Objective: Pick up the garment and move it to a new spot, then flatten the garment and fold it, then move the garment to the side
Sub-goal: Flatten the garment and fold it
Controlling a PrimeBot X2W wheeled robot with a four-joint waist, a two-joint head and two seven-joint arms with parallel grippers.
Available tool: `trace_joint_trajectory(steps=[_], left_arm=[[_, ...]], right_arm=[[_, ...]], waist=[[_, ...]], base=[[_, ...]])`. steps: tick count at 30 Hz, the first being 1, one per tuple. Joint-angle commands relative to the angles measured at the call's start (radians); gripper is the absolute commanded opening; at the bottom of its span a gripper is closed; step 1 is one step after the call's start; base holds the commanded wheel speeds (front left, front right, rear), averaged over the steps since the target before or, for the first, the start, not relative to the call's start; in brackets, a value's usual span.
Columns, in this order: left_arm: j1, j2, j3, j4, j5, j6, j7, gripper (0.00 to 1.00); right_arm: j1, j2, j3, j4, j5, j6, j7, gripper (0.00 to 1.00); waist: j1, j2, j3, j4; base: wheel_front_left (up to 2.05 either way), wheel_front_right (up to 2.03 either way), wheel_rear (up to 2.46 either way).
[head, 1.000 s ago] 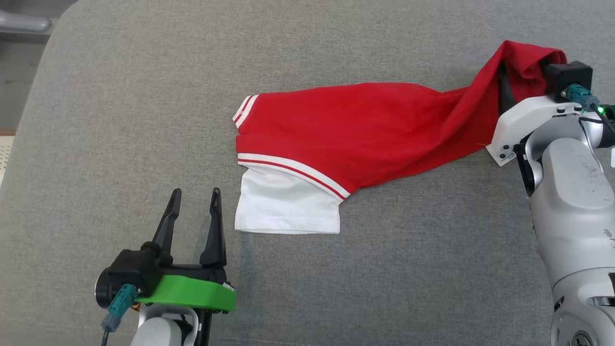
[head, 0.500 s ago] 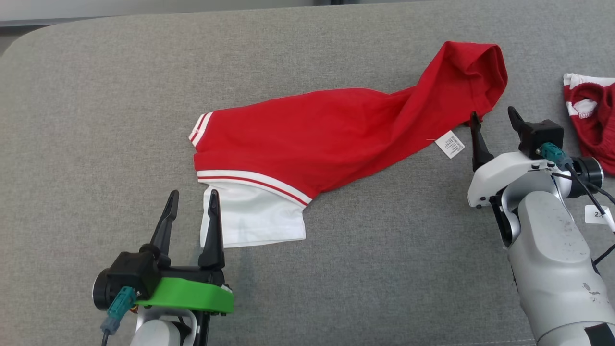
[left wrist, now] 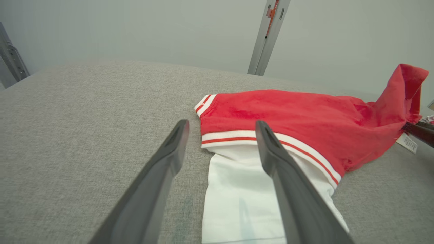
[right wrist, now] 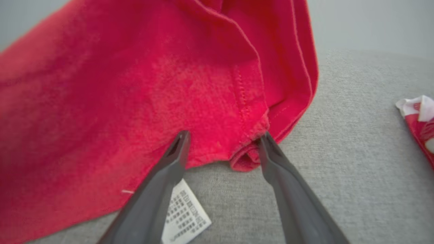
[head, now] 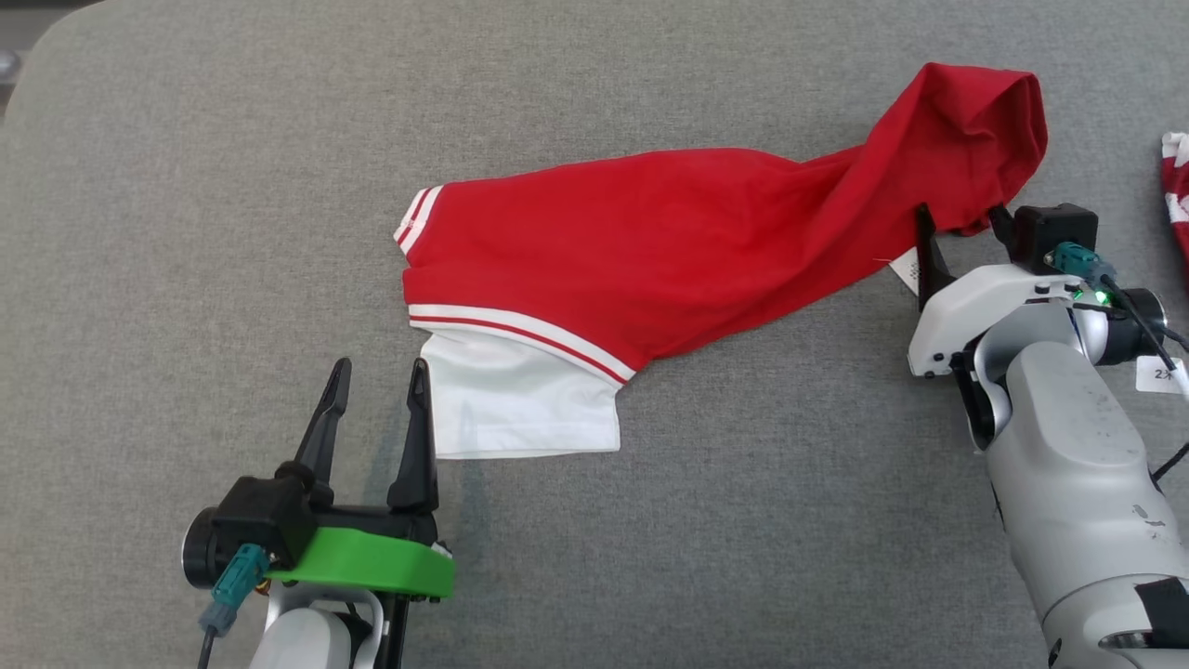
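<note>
Across the grey desk point(head: 186, 186) lies the red garment point(head: 650, 251), right end humped up. Right pincer point(head: 959, 221) gapes at that raised hem, left pincer point(head: 381, 372) gapes beside the white panel point(head: 529, 409). Flattening probably wants low corner pinches, then a gentle outward pull.

Illumination bright, even, diffuse; shadows soft and faint along the garment point(head: 650, 251) edge; head view sharp; right wrist view blurs it at close range; wrist views bow toward edges; fingers point(left wrist: 152, 189) softly defocused.
</note>
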Motion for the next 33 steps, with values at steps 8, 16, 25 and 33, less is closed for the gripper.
trace_joint_trajectory(steps=[8, 16, 25, 33], left_arm=[[-0.002, 0.002, -0.002, -0.005, -0.003, 0.007, -0.003, 1.00], [-0.012, 0.002, -0.005, 0.000, 0.007, -0.001, -0.003, 1.00], [0.003, 0.002, 0.005, 0.011, 0.015, -0.003, -0.003, 1.00], [0.037, 0.002, 0.003, 0.016, 0.014, -0.001, -0.003, 1.00]], right_arm=[[-0.010, 0.017, 0.047, -0.021, 0.021, -0.002, -0.025, 1.00], [-0.036, -0.010, -0.028, 0.032, -0.019, -0.001, -0.022, 0.40], [-0.064, -0.003, -0.063, 0.067, -0.049, -0.002, -0.028, 0.00], [0.057, 0.032, -0.057, -0.107, 0.036, -0.002, -0.027, 0.00]], waist=[[0.0000, 0.0000, 0.000, -0.004], [0.0000, 0.0000, 0.010, -0.005], [0.0000, 0.0000, -0.007, -0.008], [0.0000, 0.0000, -0.066, -0.047]], base=[[0.00, 0.00, 0.00], [0.00, 0.00, 0.00], [0.00, 0.00, 0.00], [0.00, 0.00, 0.00]])
